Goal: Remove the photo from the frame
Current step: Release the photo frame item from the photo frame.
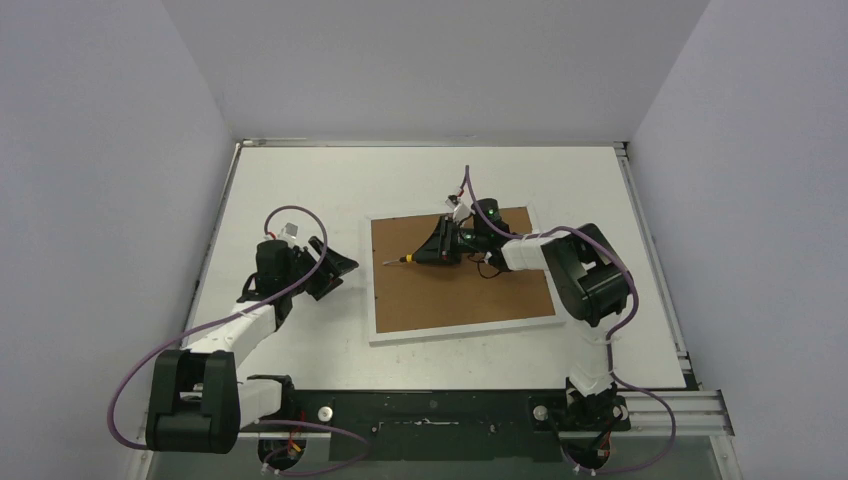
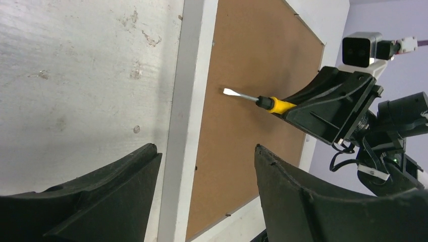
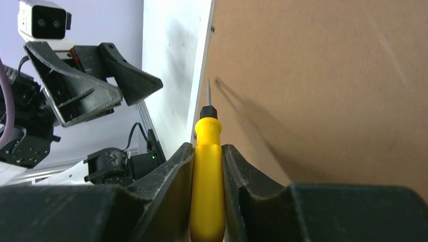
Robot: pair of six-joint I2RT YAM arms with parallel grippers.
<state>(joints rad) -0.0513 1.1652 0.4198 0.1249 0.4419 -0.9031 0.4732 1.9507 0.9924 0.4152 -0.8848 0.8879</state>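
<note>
Right wrist: right hand (image 3: 207, 151) clamps screwdriver (image 3: 207, 186); left hand (image 2: 207, 161) open, empty; frame (image 3: 328, 75) face-down, rigid; photo hidden, probably flimsy, so lift by edges.

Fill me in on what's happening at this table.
The frame lies face down on the table, with its brown backing board facing up and in place. The right end effector grips a yellow-handled screwdriver, whose blade points across the board toward the frame's left edge. The left end effector is open and empty, poised just left of that same edge. The photo is not visible, so it has not come out yet.
</note>
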